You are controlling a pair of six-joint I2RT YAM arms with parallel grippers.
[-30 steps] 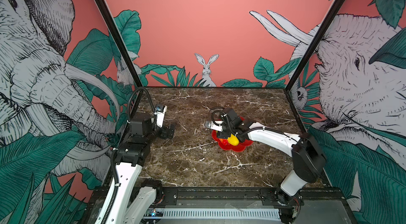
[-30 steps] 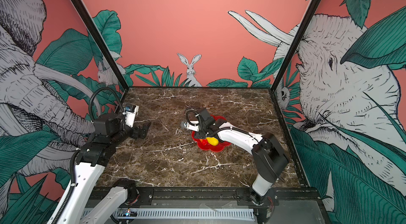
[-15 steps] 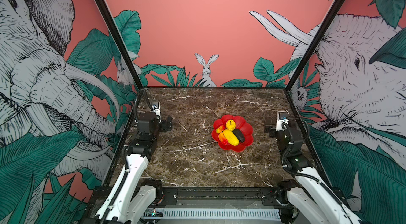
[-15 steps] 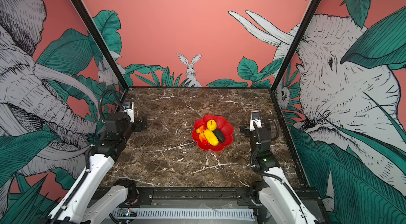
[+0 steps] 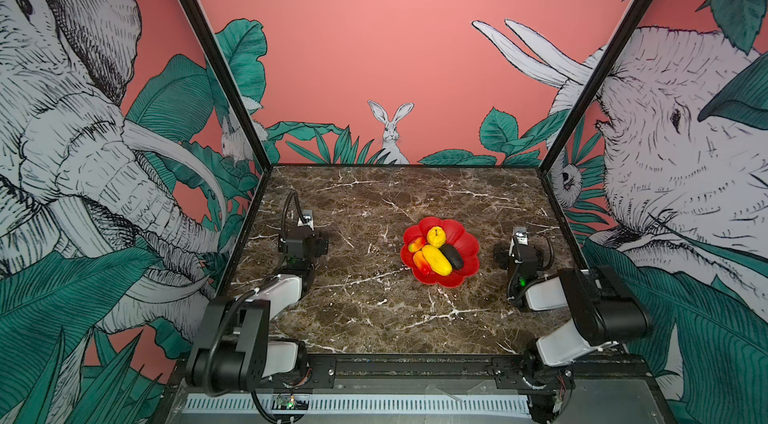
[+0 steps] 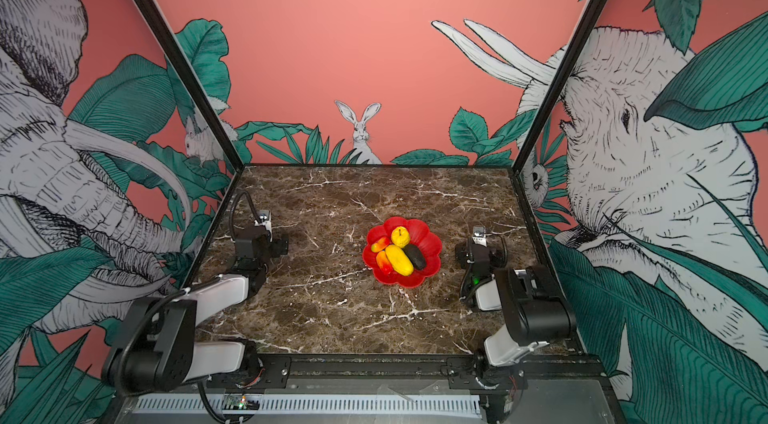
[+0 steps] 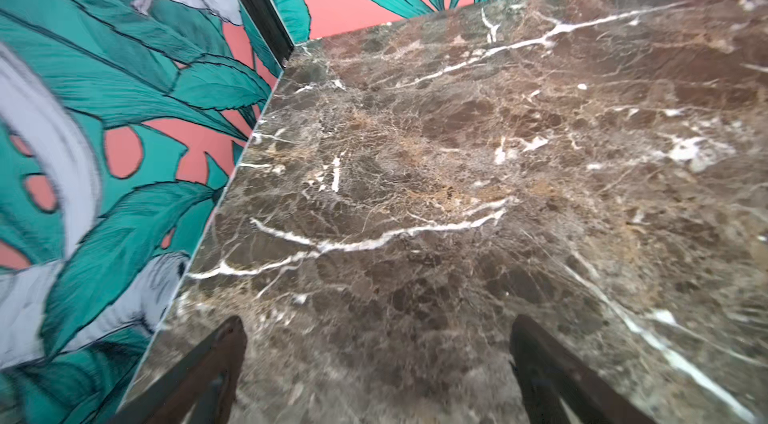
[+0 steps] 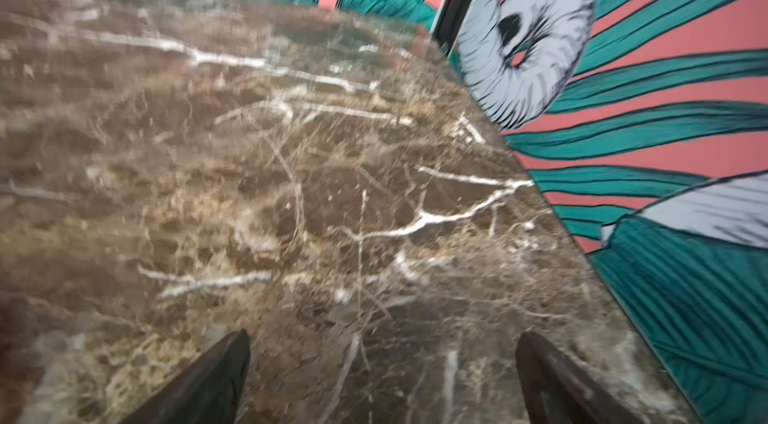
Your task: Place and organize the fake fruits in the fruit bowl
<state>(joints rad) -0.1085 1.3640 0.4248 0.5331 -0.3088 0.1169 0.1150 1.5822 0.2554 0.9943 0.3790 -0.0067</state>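
The fruit bowl (image 5: 468, 244) (image 6: 432, 246), a red flower-shaped dish, sits right of centre on the marble in both top views. Several fake fruits lie in it: a round yellow one (image 5: 436, 236), a yellow oblong (image 5: 437, 260), a dark oblong (image 5: 452, 257) and two red-orange pieces (image 5: 417, 244) (image 5: 421, 264). My left gripper (image 7: 380, 332) is open over bare marble near the left wall. My right gripper (image 8: 384, 343) is open too, above bare marble by the right wall. Neither holds anything, and both stand well away from the bowl.
The left arm (image 5: 302, 244) is folded back along the left wall and the right arm (image 5: 521, 253) along the right wall. Painted walls enclose the brown marble table (image 5: 365, 305) on three sides, with a black rail (image 5: 415, 368) at the front.
The right gripper, which was over the bowl a second ago, has opened fully and drawn back to the right wall. The left arm has folded low.
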